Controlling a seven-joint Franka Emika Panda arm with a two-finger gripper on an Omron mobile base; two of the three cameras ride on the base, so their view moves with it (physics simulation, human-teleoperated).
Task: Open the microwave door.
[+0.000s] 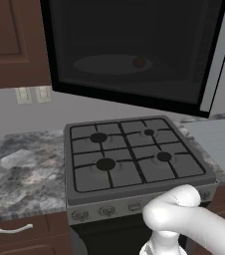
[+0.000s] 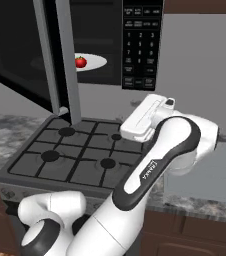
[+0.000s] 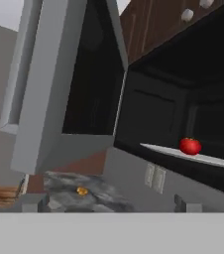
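Already the door [image 2: 30,55] stands swung well out on its left hinge, over the stove [image 1: 134,159], so I judge the job essentially done (tomato [image 2: 80,62] on its plate shows inside). My end effector [image 3: 106,202] is spread wide, holding nothing, clear of the door.

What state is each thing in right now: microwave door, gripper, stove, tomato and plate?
microwave door: swung open, out over the stove
gripper: open, holding nothing, clear of the door
tomato: whole, sitting on the plate inside the microwave
plate: flat on the microwave floor
stove: burners bare, no flame seen
cabinet drawer: shut
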